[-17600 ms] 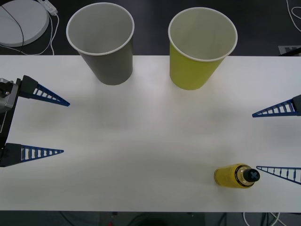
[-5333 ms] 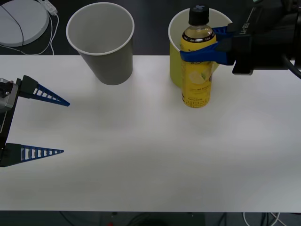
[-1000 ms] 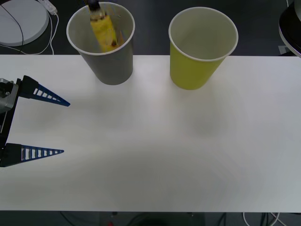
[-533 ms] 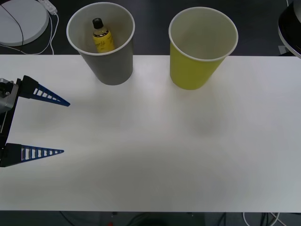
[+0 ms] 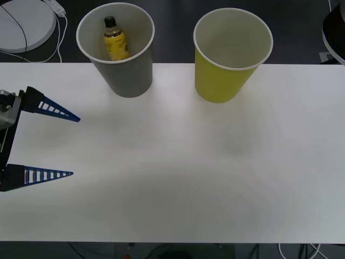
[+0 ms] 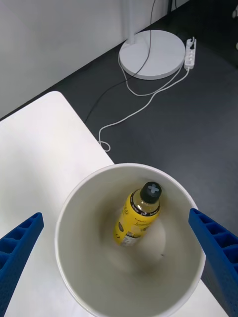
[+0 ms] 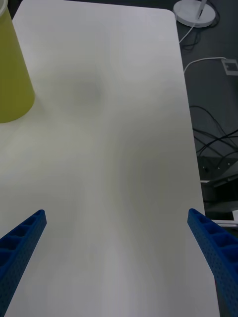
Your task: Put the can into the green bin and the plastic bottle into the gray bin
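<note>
Small yellow-labelled, black-capped plastic bottle (image 6: 138,215) leaning inside tall gray paper-cup bin (image 6: 74,277) (empty-handed, fingers spread: right gripper (image 6: 119,272) above); left gripper (image 5: 48,141) parked, open.

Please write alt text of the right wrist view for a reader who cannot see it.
The plastic bottle leans inside the gray bin, seen from straight above, black cap up. The open right gripper hangs over the bin, one blue finger at each side. Beyond the white table is dark floor.
</note>
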Tool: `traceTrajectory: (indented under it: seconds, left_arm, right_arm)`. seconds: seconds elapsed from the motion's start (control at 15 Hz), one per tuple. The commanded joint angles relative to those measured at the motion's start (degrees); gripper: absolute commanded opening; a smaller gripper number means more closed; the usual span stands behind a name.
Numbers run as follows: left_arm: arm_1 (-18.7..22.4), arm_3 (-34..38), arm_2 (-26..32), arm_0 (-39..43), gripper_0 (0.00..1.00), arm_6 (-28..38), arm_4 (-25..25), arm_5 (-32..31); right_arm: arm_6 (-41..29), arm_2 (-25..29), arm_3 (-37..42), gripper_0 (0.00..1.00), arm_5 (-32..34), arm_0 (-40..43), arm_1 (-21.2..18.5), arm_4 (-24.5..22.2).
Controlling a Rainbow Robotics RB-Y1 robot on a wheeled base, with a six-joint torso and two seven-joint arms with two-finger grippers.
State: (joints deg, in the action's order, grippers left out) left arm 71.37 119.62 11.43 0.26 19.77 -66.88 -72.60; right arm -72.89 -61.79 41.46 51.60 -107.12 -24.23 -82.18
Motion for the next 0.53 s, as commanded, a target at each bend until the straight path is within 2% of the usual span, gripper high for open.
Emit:
traceTrajectory:
  seconds: [0.07,0.53]
  left_arm:
    - [0.00,0.00,0.00,0.00,1.00,0.00,0.00,0.00]
    - [0.00,0.00,0.00,0.00,1.00,0.00,0.00,0.00]
  right_arm:
    - [1.00,0.00,3.10,1.00,-0.01,1.48,-2.40,0.97]
    - [3.11,0.18,14.44,1.00,0.08,5.26,-10.92,3.78]
